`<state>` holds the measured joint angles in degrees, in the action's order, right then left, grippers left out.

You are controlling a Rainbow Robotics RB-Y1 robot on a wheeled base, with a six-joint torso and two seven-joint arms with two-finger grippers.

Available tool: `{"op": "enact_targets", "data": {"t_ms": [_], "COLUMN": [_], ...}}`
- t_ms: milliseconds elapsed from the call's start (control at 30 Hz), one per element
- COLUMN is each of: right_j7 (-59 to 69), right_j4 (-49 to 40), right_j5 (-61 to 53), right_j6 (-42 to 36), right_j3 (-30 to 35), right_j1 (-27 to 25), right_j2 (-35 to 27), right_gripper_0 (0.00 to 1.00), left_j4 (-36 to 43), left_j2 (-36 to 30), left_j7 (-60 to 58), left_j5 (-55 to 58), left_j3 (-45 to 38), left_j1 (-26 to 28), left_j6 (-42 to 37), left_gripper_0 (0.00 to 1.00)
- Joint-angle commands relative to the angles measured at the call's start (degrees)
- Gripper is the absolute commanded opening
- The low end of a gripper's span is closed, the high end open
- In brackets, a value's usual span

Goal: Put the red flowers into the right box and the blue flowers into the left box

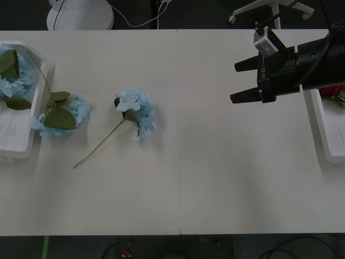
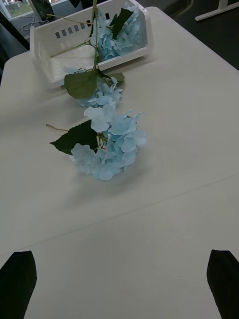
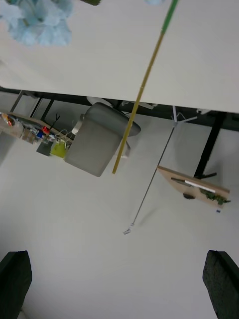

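Overhead, right gripper (image 1: 235,82) hangs over the table (image 1: 215,178) at the upper right of the front view, black fingers spread wide, nothing between them, tips pointing toward frame centre. Its wrist view has the two fingertips (image 2: 17,281) at the lower corners, well apart, bare tabletop between.

Right box (image 1: 329,135) sits at the right edge of the front view, partly under the arm. A bit of red (image 1: 335,90) and some green show at its upper end; cannot tell how many red flowers lie there.

Left box (image 1: 24,143) at the left edge, mid-height. One of the blue flowers (image 1: 12,81) lies inside it at its upper end. A second blue head (image 1: 78,110) lies on the table just beside the box's inner rim, leaves on top, its stem running up over the rim into the box. A third blue head (image 1: 139,110) lies alone left of centre, well apart from the box, its thin stem (image 1: 97,147) trailing down-left across the table.

Left gripper (image 3: 117,284): black fingertips at the two lower corners of its wrist view, well apart, empty. In that view a blue cluster (image 3: 37,20) sits at the upper left and a long stem (image 3: 142,89) runs down from the top edge.
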<state>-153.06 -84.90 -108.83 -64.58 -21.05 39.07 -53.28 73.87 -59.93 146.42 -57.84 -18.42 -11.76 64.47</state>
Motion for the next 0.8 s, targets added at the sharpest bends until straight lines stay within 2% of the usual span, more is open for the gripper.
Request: {"op": "enact_targets", "data": {"t_ms": [33,167,467,800], "right_j7": [-1.9,-1.9,-1.9,-1.9], "right_j4": [-1.7,-1.7,-1.7,-1.7], "right_j5": [-0.2,-0.2,-0.2,-0.2], "right_j6": [-0.4,-0.4,-0.4,-0.4], "right_j3": [1.5,1.5,1.5,1.5], "right_j1": [1.6,1.6,1.6,1.6], "right_j2": [0.7,0.7,0.7,0.7], "right_gripper_0": [0.99,1.00,0.99,0.99], "left_j4": [5.5,8.0,9.5,11.0], "left_j2": [2.0,4.3,11.3,16.7], "left_j7": [8.6,8.6,8.6,8.6], "left_j5": [0.9,-2.5,-15.6,-24.5], "left_j3": [-0.5,-0.2,0.2,0.3], "left_j1": [3.1,4.7,4.6,4.5], "left_j6": [-4.7,-8.8,-12.4,-17.4], "left_gripper_0": [1.00,1.00,1.00,1.00]}}
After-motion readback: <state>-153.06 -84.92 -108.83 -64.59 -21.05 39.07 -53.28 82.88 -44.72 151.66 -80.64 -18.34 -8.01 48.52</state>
